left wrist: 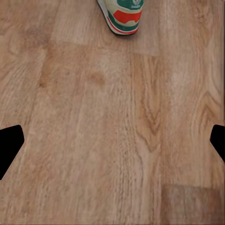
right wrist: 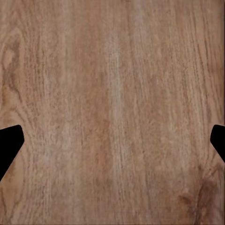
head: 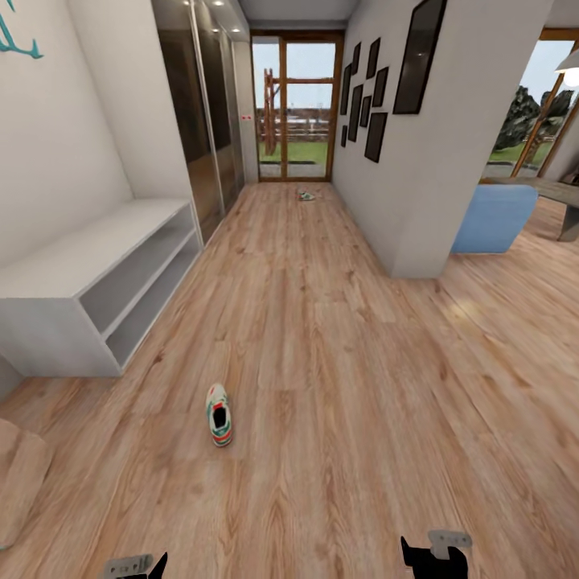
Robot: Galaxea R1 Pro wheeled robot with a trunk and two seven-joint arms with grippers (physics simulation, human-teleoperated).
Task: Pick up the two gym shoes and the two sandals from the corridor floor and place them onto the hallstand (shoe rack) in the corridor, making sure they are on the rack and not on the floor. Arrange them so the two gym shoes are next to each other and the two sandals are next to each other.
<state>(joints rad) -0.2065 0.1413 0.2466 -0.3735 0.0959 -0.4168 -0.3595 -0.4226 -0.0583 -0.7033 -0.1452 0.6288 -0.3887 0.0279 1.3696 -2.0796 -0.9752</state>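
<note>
From the head view, one gym shoe [head: 219, 415] lies on the corridor floor [head: 338, 386], lengthways along the planks, ahead of the robot and somewhat toward its left side. The hallstand [head: 88, 277] stands against the left wall, its bench top and two open shelves bare, well apart from that shoe. Far down the corridor, near the glass door [head: 293, 108], a second small object [head: 306, 195] rests on the floor; it looks like the other gym shoe, though it is too small to be sure. The left gripper [head: 137, 565] and the right gripper [head: 434, 553] sit low at the picture's near edge, both empty. In the left wrist view, the fingers [left wrist: 10, 147] are spread wide over bare planks, with the heel of the gym shoe [left wrist: 123, 16] beyond them, not between them. In the right wrist view, the fingers [right wrist: 10, 145] are likewise parted, with only wood floor [right wrist: 112, 112] between them. The step in hand appears to be the approach to the nearest shoe; nothing is on the rack yet. The next move likely calls for closing in and lowering the left arm so its fingers straddle the shoe.
</note>
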